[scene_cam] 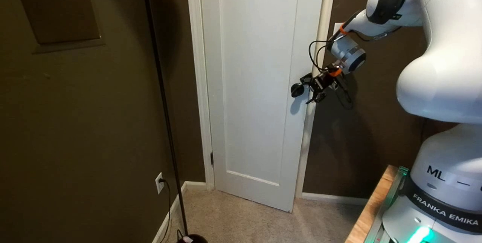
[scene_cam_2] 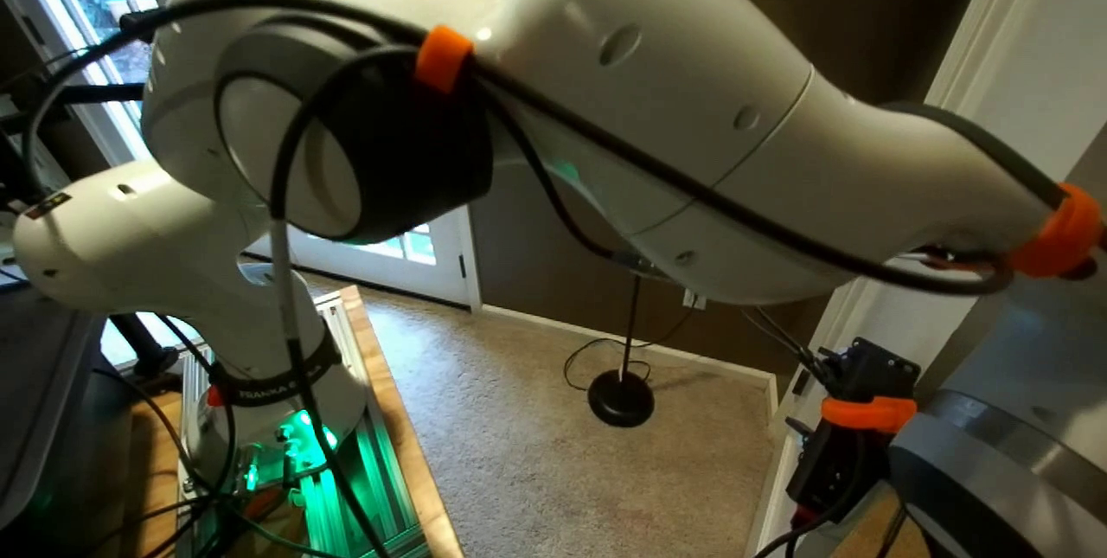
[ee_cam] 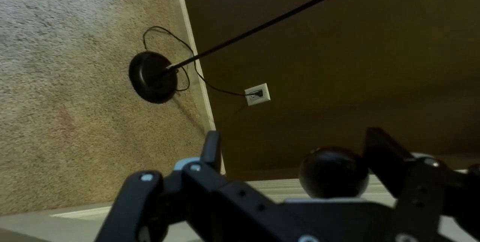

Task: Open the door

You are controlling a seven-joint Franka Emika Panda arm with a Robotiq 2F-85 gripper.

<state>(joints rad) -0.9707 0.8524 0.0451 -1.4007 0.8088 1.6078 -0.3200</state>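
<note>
The arm (scene_cam: 438, 77) is bent, 2-fingered tool (ee_cam: 295, 140) spread.

The white recessed-panel door (scene_cam: 259, 92) — slightly ajar — carries a dark round knob (scene_cam: 297, 90) near its free edge.

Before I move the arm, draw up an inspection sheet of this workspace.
Surface: beige carpet; wooden stand.
Job's things: door slightly ajar; dark round knob by its free edge.
Clutter: black pole on a round base.
Claw: open; knob shows between its fingertips in the wrist view; contact unclear.
Cables: cord plugged into wall outlet; arm cable strapped by orange bands.
Surroundings: brown walls, white baseboard.
</note>
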